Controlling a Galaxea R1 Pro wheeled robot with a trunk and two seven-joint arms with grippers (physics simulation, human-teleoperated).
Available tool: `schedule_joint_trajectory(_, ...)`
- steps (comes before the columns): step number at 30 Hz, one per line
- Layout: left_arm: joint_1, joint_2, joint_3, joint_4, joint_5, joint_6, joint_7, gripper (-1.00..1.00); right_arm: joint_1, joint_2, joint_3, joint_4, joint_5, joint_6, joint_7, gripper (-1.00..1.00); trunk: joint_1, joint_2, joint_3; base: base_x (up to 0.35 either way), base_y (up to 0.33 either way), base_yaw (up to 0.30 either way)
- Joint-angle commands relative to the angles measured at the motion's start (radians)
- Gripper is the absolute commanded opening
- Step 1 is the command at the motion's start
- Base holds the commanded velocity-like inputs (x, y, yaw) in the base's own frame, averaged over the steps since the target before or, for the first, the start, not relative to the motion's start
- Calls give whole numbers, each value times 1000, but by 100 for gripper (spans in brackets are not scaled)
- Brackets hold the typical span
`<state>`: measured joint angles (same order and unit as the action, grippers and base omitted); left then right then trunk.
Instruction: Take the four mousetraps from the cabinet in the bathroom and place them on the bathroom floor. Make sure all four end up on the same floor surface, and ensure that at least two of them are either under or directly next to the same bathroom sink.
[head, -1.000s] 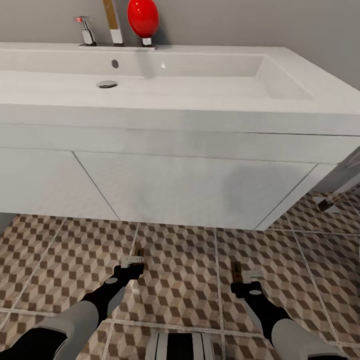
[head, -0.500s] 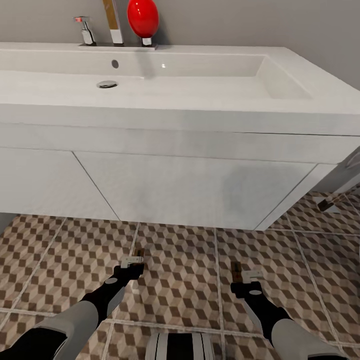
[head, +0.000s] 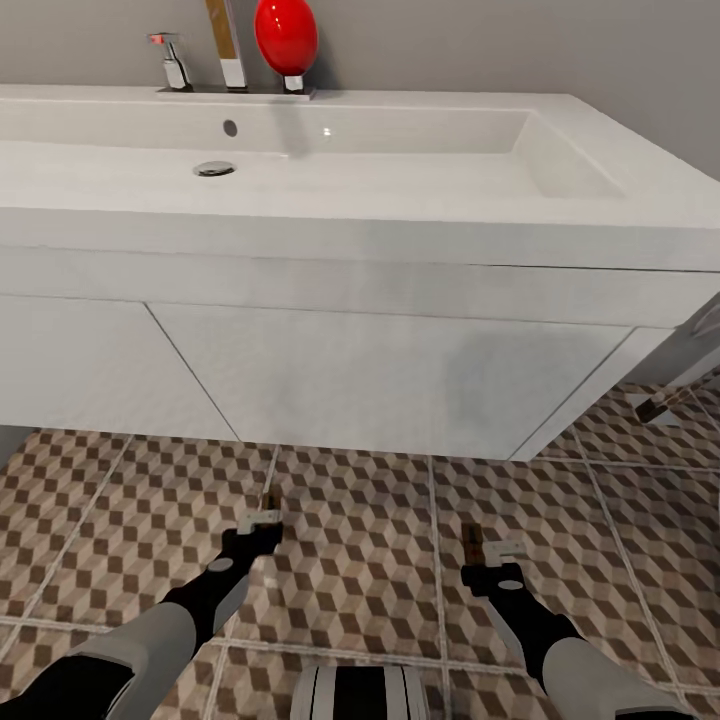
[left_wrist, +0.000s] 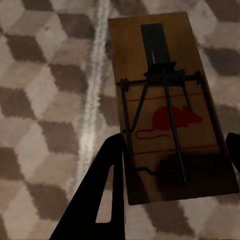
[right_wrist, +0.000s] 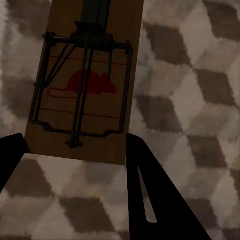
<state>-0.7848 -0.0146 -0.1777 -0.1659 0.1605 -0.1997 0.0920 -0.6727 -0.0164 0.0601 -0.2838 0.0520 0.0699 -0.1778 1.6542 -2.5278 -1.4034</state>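
- Left gripper (head: 262, 520) shifted a touch back and sideways since half a second ago; head view itself unchanged, so a real arm move, a small one
- Left mousetrap (left_wrist: 165, 110) held above the bathroom floor (head: 370, 560), beside a grout line, spring and red mouse print facing up; near end sat between the two dark fingers (left_wrist: 107, 200)
- Left pincer: spread about as wide as the trap, fingers at its long edges; still holding it
- Right gripper (head: 500, 555) stayed put over the same span; right mousetrap (right_wrist: 85, 85) also held above the tiles, near end between the fingertips
- Right pincer: about trap-wide too; still holding its trap
- Both traps held above the tiles just in front of the white vanity (head: 380, 380) under the bathroom sink (head: 560, 150); near its front edge, not beneath it
- Judged as the set-down step for this pair; small left shift carried the trap along
- If freed here, would likely count as next to the sink; same tiled surface for both
- Small brown item (head: 655, 408) on tiles by the vanity's right corner; too small to name
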Motion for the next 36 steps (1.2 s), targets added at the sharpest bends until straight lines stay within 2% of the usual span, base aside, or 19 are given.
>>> schedule_joint_trajectory(1, -1, 0, -9, 4, 10, -36, 13, -100, 0, 0, 6, -2, 2, 6, -3, -100, 0, 0, -1, 0, 0, 0)
schedule_joint_trajectory(3, -1, 0, -9, 13, 14, -73, 21, -100, 0, 0, 6, -2, 2, 6, -3, -100, 0, 0, -1, 0, 0, 0)
schedule_joint_trajectory(8, -1, 0, -5, 30, 18, -91, 51, -100, 0, 0, 6, -2, 3, 5, -3, -100, 0, 0, -1, 0, 0, 0)
schedule_joint_trajectory(11, -1, -1, -5, 34, 18, -71, 73, -100, 0, 0, 6, -2, 3, 5, -3, -100, 0, 0, -1, 0, 0, 0)
schedule_joint_trajectory(15, -1, -2, -10, 35, 10, -8, 79, -100, 0, 0, 6, -2, 3, 1, -3, -100, 0, 0, -1, 0, 0, 0)
schedule_joint_trajectory(22, -1, 0, -12, 36, 6, 32, 53, -100, 0, 0, 6, -2, 4, -9, -3, -100, 0, 0, -1, 0, 0, 0)
schedule_joint_trajectory(27, -1, 1, -14, 33, 0, 60, -11, -100, 0, 0, 6, -2, 4, -10, -3, -100, 0, 0, -1, 0, 0, 0)
schedule_joint_trajectory(36, -1, -5, -13, 17, -57, 58, -26, -100, 0, 0, 6, -2, 4, -10, -3, -100, 0, 0, -1, 0, 0, 0)
